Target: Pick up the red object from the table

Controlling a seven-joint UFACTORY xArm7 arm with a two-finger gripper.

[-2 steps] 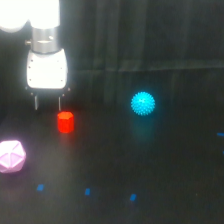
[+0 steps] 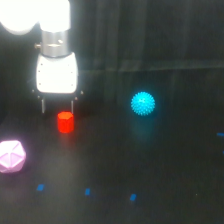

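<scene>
Since the earlier frame, the gripper is observed lowered closer over the red object, which rests ungrasped on the desk below the spread-apart fingers.

pink polyhedron cropped at left edge, whole picture blurred

The black table bears the red object, a cyan spiky ball and a pink polyhedron.

One exterior camera looks slightly down across the black table from in front, fairly near; my gripper hangs in the frame's upper left.
</scene>
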